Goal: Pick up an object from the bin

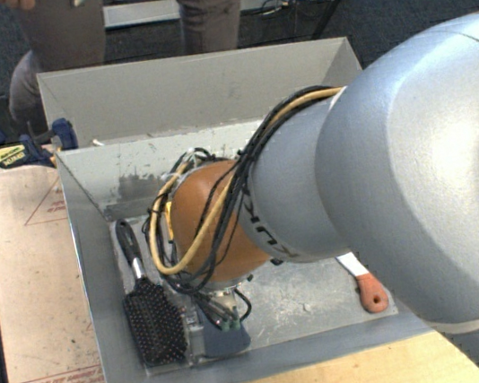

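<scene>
Camera view from above had my end effector [217, 315] hanging low over the front-left floor of the grey bin [203, 83], tucked beneath the arm's orange wrist cover [213, 222] and its loops of cable. I could not tell whether it was apart or together; the wrist hid it. Right under it lay a flat grey-blue piece [226, 341], against the front wall and just beside a black hairbrush [152, 323], whose handle ran back along the left wall.

I judged the step in hand to be the descent onto that grey-blue piece. To do it well, I would have kept the end effector centred on the piece and clear of the bristles. The front wall was close, so I'd have come straight down, not at a slant.

I counted one hairbrush, one grey-blue piece and one orange-handled tool [372, 293] well apart at the front right. That made three things, though the arm may have covered more.
</scene>
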`<state>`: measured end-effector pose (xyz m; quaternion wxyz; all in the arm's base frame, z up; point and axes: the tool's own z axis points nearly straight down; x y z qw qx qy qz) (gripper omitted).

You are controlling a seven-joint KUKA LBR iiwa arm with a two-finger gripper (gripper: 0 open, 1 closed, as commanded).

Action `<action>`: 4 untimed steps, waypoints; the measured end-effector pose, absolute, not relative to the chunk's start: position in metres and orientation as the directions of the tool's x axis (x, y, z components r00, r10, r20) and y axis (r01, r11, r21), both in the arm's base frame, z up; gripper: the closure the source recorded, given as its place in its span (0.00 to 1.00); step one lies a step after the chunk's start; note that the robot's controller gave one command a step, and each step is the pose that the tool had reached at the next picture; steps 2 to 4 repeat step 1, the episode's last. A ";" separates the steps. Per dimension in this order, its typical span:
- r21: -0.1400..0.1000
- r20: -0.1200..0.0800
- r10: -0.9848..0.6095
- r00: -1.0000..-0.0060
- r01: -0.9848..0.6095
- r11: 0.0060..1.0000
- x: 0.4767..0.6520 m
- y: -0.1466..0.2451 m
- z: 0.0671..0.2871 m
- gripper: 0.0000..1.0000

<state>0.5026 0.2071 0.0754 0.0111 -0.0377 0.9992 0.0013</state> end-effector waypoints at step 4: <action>0.002 -0.022 -0.075 -0.997 -0.075 0.997 0.503 0.207 0.075 1.00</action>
